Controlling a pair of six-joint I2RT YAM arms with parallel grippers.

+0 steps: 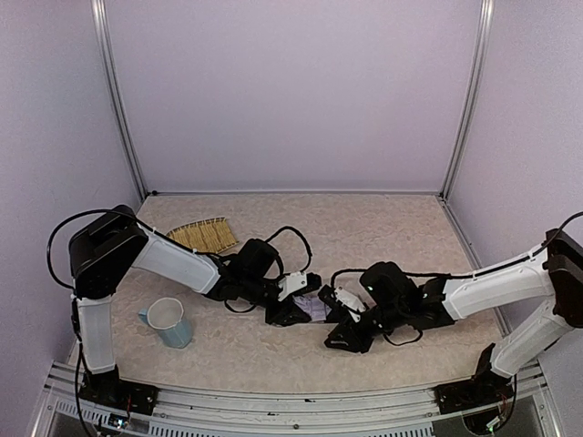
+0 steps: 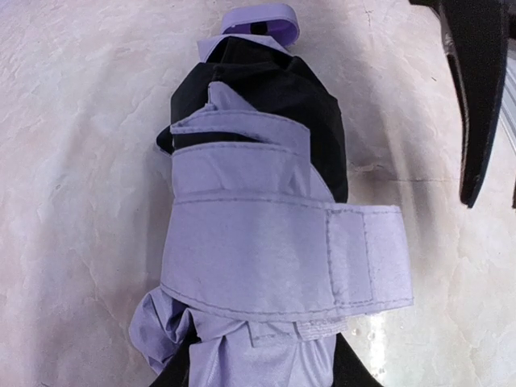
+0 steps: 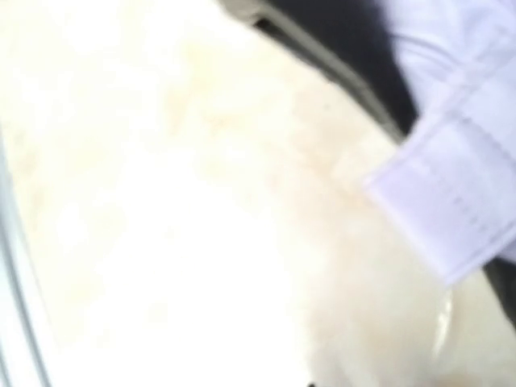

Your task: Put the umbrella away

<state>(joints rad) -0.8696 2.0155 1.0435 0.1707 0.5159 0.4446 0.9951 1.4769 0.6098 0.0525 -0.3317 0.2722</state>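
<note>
Folded umbrella (image 2: pixel 258 242) on table (image 1: pixel 410 237), left hand (image 1: pixel 291 313) grasping it, right hand (image 1: pixel 339 323) beside it, grip indiscernible, blue mug (image 1: pixel 168 321) well apart

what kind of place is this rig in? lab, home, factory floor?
Most likely a lab test cell, not a home: plain pale panel walls held by aluminium posts box in a small stone-look tabletop, and the only props are an umbrella, a mug and a woven mat.
</note>
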